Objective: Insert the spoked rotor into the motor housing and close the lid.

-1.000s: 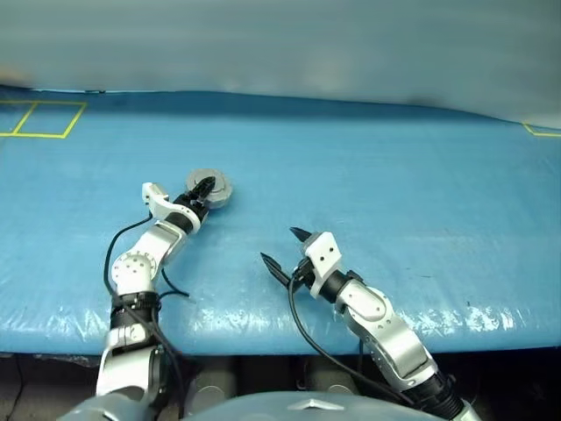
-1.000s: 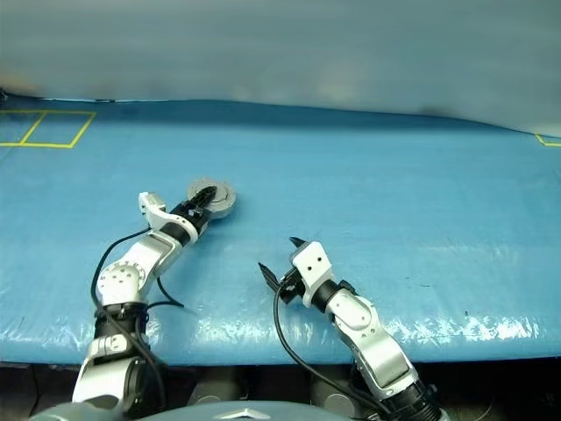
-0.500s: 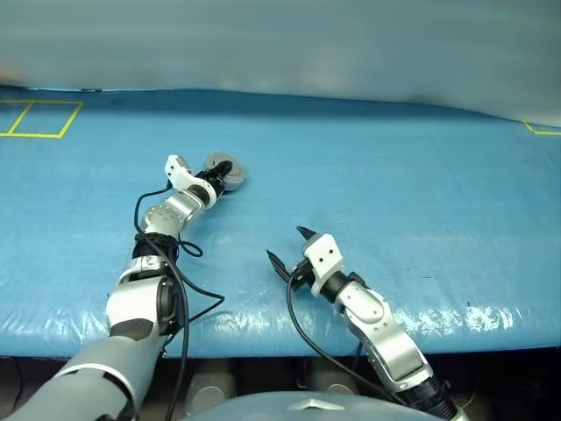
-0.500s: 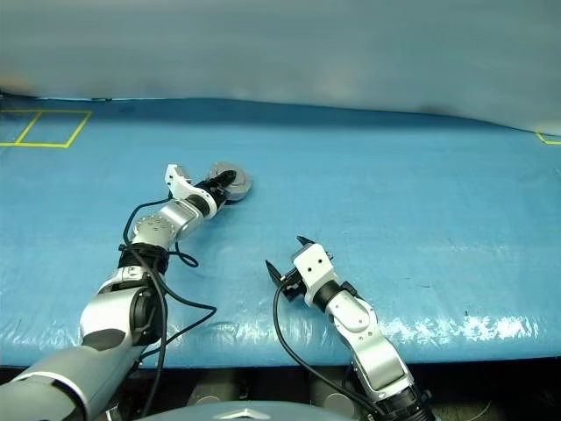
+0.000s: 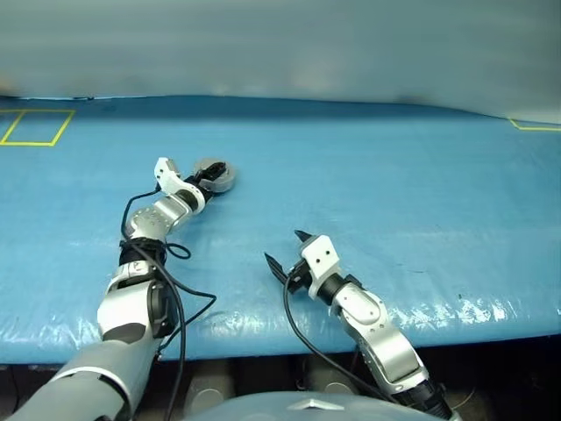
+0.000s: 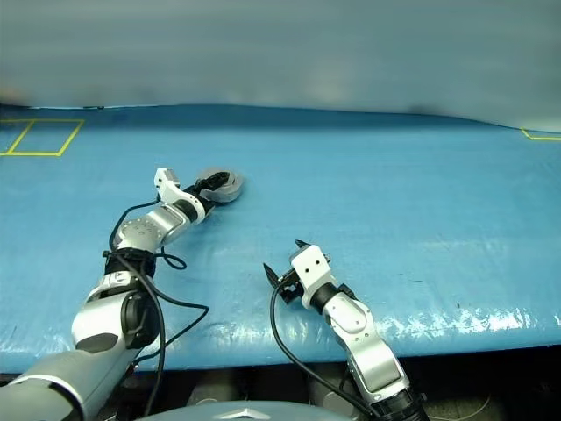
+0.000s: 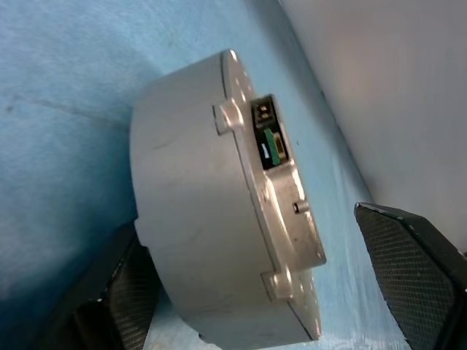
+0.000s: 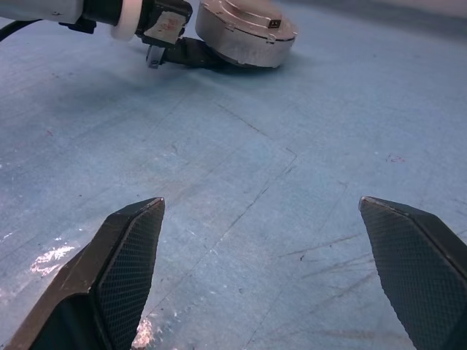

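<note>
We see the motor housing, a short smooth grey metal cylinder with small lugs on its rim and the lid closed on it, resting on the crinkled blue sheet. Our left gripper straddles it, mesh-textured black fingers spread, one pad clear of its wall. Our right gripper hangs wide apart, holding nothing, well nearer us.

Head stereo overhead (wrist views close)
</note>
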`<state>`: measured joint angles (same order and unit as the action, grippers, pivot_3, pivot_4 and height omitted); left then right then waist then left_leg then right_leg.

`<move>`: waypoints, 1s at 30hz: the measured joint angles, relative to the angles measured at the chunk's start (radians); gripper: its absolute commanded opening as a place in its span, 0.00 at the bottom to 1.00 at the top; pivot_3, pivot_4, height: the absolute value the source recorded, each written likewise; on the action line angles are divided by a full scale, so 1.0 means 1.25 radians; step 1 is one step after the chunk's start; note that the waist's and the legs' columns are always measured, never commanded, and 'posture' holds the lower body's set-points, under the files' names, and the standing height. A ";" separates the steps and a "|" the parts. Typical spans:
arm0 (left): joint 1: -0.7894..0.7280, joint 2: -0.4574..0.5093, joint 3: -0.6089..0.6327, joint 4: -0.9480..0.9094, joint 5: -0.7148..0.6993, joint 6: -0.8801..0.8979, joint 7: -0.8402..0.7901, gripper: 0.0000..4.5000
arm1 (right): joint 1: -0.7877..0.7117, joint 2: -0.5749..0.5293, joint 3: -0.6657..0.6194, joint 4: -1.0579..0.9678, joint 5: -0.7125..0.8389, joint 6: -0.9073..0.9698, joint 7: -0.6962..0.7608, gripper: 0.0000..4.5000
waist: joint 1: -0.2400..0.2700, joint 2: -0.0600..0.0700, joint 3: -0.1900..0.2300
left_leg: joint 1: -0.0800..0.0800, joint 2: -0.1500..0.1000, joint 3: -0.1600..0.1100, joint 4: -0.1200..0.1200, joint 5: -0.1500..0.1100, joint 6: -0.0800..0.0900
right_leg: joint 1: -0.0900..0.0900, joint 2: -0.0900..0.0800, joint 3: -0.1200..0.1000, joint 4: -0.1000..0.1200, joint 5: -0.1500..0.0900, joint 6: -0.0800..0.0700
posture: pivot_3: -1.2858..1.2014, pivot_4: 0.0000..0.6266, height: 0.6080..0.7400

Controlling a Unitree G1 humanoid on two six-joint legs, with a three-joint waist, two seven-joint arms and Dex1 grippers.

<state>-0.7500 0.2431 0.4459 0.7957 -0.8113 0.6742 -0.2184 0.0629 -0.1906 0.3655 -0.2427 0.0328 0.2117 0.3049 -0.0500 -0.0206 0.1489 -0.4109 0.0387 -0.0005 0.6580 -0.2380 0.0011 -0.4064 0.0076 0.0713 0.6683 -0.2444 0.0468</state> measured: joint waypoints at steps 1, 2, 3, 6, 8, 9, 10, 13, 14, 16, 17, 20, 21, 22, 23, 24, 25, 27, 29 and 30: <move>0.030 0.004 0.003 -0.045 -0.003 0.030 0.002 0.99 | -0.001 0.003 0.000 0.000 0.001 0.009 0.004 1.00 | -0.003 0.000 -0.001 | 0.001 0.000 0.000 0.000 0.000 0.000 | 0.000 0.000 0.000 0.001 0.000 0.000 | 0.52 0.24 1.00; 0.048 0.007 0.006 -0.071 -0.007 0.049 0.002 0.99 | -0.001 0.004 0.000 0.000 0.003 0.013 0.007 1.00 | -0.004 0.000 -0.002 | 0.002 0.000 0.000 0.000 0.000 -0.001 | 0.001 0.000 0.001 0.002 -0.001 0.001 | 0.52 0.24 1.00; 0.075 0.013 0.006 -0.108 -0.012 0.075 0.005 0.99 | -0.002 0.005 0.001 0.000 0.007 0.016 0.015 1.00 | -0.005 0.000 -0.002 | 0.002 0.000 0.000 0.000 0.000 -0.001 | 0.001 0.000 0.001 0.003 -0.002 0.003 | 0.52 0.24 1.00; 0.173 0.028 0.005 -0.246 -0.030 0.155 0.006 0.99 | -0.002 0.005 0.001 -0.001 0.012 0.033 0.033 1.00 | -0.012 0.001 -0.002 | 0.012 0.000 0.001 -0.001 0.000 -0.001 | 0.008 -0.001 0.003 0.004 -0.004 0.002 | 0.52 0.24 1.00; 0.232 0.031 0.004 -0.327 -0.039 0.191 0.006 0.99 | -0.002 0.006 0.001 -0.001 0.014 0.038 0.038 1.00 | -0.011 0.001 -0.003 | 0.015 0.000 0.001 -0.002 0.000 -0.001 | 0.010 -0.001 0.002 0.004 -0.005 0.000 | 0.52 0.24 1.00; 0.272 0.039 -0.009 -0.386 -0.040 0.206 0.003 0.99 | -0.003 0.010 0.000 -0.001 0.020 0.046 0.041 1.00 | -0.012 0.001 -0.004 | 0.015 0.001 0.001 -0.002 0.000 -0.001 | 0.010 0.000 0.002 0.005 -0.006 -0.002 | 0.52 0.24 1.00; 0.309 0.048 -0.026 -0.435 -0.039 0.212 -0.003 0.99 | -0.001 0.013 -0.002 -0.002 0.025 0.050 0.043 1.00 | -0.013 0.002 -0.004 | 0.015 0.001 0.002 -0.002 0.000 -0.001 | 0.010 -0.001 0.002 0.005 -0.007 -0.002 | 0.52 0.24 1.00; 0.432 0.085 -0.101 -0.597 0.013 0.180 -0.048 0.99 | 0.000 0.028 -0.013 -0.007 0.040 0.066 0.045 1.00 | -0.014 0.002 -0.005 | 0.016 0.004 0.004 -0.003 0.000 -0.001 | 0.009 -0.001 0.005 0.006 -0.008 -0.005 | 0.52 0.24 1.00; 0.467 0.095 -0.123 -0.638 0.035 0.155 -0.062 0.99 | 0.000 0.030 -0.016 -0.009 0.042 0.069 0.045 1.00 | -0.013 0.003 -0.005 | 0.016 0.005 0.004 -0.003 0.000 -0.002 | 0.008 -0.001 0.005 0.006 -0.008 -0.005 | 0.52 0.24 1.00; 0.547 0.116 -0.175 -0.721 0.099 0.082 -0.089 0.99 | 0.000 0.030 -0.020 -0.016 0.045 0.078 0.045 1.00 | -0.012 0.002 -0.005 | 0.015 0.005 0.005 -0.005 0.000 -0.002 | 0.007 -0.002 0.006 0.006 -0.009 -0.006 | 0.52 0.24 1.00; 0.586 0.119 -0.195 -0.756 0.133 0.039 -0.098 0.99 | 0.001 0.030 -0.024 -0.019 0.045 0.078 0.044 1.00 | -0.010 0.002 -0.005 | 0.015 0.005 0.006 -0.006 0.000 -0.002 | 0.006 -0.003 0.007 0.006 -0.009 -0.006 | 0.52 0.24 1.00; 0.682 0.126 -0.240 -0.827 0.231 -0.078 -0.112 0.99 | 0.002 0.030 -0.033 -0.026 0.041 0.076 0.032 1.00 | -0.007 0.002 -0.004 | 0.013 0.005 0.007 -0.006 0.000 -0.002 | 0.003 -0.004 0.007 0.005 -0.009 -0.007 | 0.52 0.24 1.00; 0.708 0.132 -0.259 -0.839 0.274 -0.125 -0.116 0.99 | 0.002 0.031 -0.037 -0.025 0.038 0.073 0.026 1.00 | -0.005 0.001 -0.004 | 0.012 0.005 0.007 -0.007 0.000 -0.002 | 0.002 -0.006 0.007 0.005 -0.010 -0.007 | 0.52 0.24 1.00; 0.733 0.141 -0.279 -0.849 0.319 -0.173 -0.120 0.99 | 0.003 0.031 -0.043 -0.025 0.036 0.066 0.019 1.00 | -0.002 0.000 -0.003 | 0.011 0.005 0.007 -0.007 0.000 -0.001 | 0.001 -0.007 0.007 0.005 -0.010 -0.007 | 0.52 0.24 1.00; 0.753 0.144 -0.294 -0.858 0.367 -0.229 -0.121 0.99 | 0.003 0.034 -0.052 -0.025 0.035 0.061 0.013 1.00 | 0.002 0.000 -0.003 | 0.008 0.005 0.008 -0.007 0.000 -0.001 | -0.002 -0.007 0.006 0.006 -0.010 -0.007 | 0.52 0.24 1.00; 0.758 0.143 -0.301 -0.862 0.386 -0.254 -0.119 0.99 | 0.004 0.037 -0.057 -0.024 0.036 0.058 0.010 1.00 | 0.005 0.000 -0.003 | 0.007 0.005 0.008 -0.007 0.000 -0.001 | -0.003 -0.007 0.006 0.005 -0.010 -0.007 | 0.52 0.24 1.00; 0.771 0.137 -0.307 -0.869 0.425 -0.312 -0.113 0.99 | 0.005 0.042 -0.064 -0.022 0.036 0.047 0.003 1.00 | 0.009 0.000 -0.003 | 0.007 0.005 0.009 -0.007 0.000 -0.001 | -0.003 -0.007 0.006 0.005 -0.010 -0.007 | 0.52 0.24 1.00; 0.791 0.130 -0.318 -0.881 0.469 -0.387 -0.108 0.99 | 0.010 0.044 -0.071 -0.020 0.035 0.028 -0.003 1.00 | 0.013 0.000 -0.003 | 0.007 0.004 0.010 -0.007 0.000 0.000 | -0.004 -0.007 0.006 0.005 -0.010 -0.007 | 0.52 0.24 1.00; 0.813 0.106 -0.330 -0.885 0.506 -0.452 -0.097 0.99 | 0.017 0.041 -0.073 -0.015 0.029 0.011 -0.005 1.00 | 0.013 -0.001 -0.003 | 0.006 0.004 0.012 -0.007 -0.001 0.001 | -0.004 -0.009 0.007 0.004 -0.010 -0.007 | 0.52 0.24 1.00; 0.819 0.089 -0.335 -0.885 0.520 -0.479 -0.089 0.99 | 0.020 0.037 -0.073 -0.012 0.025 0.004 -0.003 1.00 | 0.013 -0.001 -0.002 | 0.006 0.004 0.012 -0.007 -0.001 0.002 | -0.004 -0.009 0.007 0.004 -0.010 -0.007 | 0.52 0.24 1.00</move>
<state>0.2740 0.3549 0.0266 -0.3099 -0.1612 0.0756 -0.3298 0.0883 -0.1449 0.2744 -0.2573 0.0638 0.2165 0.3009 -0.0339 -0.0218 0.1459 -0.4033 0.0435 0.0150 0.6487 -0.2398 0.0032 -0.4117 -0.0031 0.0796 0.6733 -0.2570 0.0384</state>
